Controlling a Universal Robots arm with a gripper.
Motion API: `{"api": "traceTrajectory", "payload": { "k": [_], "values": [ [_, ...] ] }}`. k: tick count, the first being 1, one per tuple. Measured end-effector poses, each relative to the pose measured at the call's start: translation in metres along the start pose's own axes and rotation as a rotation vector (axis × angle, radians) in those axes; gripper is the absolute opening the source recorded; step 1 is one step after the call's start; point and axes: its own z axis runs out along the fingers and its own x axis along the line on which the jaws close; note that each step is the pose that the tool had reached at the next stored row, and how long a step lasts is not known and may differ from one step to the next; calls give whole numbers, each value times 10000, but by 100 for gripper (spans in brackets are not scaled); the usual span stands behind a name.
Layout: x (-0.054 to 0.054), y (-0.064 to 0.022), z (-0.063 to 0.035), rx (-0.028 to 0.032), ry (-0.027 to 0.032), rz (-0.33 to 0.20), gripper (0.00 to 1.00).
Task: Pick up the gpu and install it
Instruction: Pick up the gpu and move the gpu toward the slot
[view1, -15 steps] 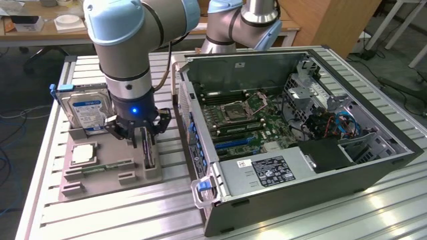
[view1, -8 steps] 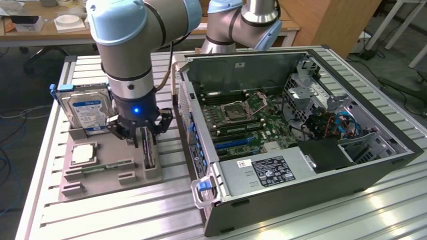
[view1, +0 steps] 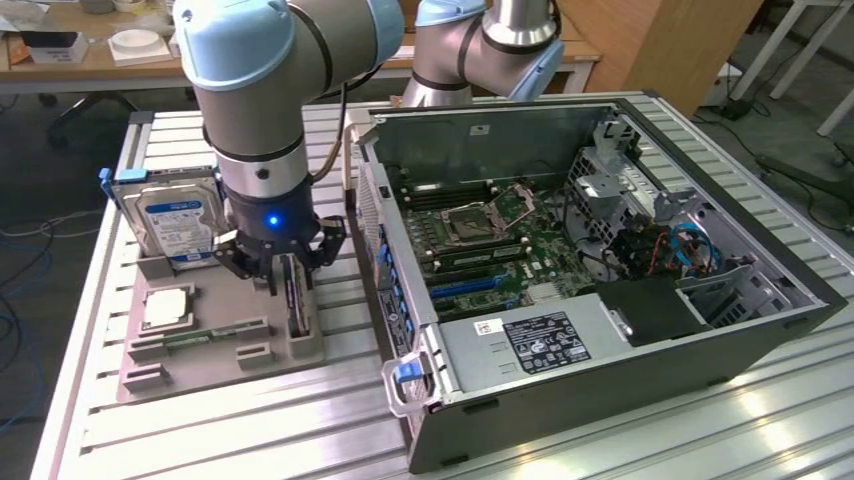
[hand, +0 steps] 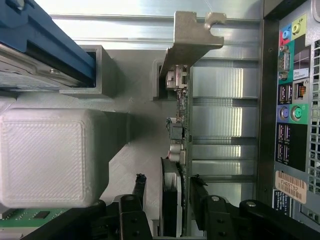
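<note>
while straddling thin black silver-bracketed gpu card (hand: 181, 120), fingers (hand: 201, 195) partly open, ungripped: risks skewed pinch jamming it in grey holder (hand: 125, 100).

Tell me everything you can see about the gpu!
The gpu is a thin flat card standing on its edge in a slot of the grey holder. One face is dark, small parts line its edge, and a silver metal bracket caps one end. The open claw straddles it, one finger on each side.

Black gpu (hand: 176, 150) with silver bracket (hand: 192, 42), silver hard drive (view1: 163, 192) with blue label (view1: 175, 224), green motherboard (view1: 497, 250), grey tray (view1: 200, 372).
</note>
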Motion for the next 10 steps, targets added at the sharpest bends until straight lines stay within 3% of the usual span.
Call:
{"api": "traceTrajectory", "payload": {
  "k": [4,5,10],
  "values": [
    [0,0,0,0,1,0,46],
    [-1,0,0,-1,0,1,39],
    [-17,0,1,0,0,-1,39]
  ]
}}
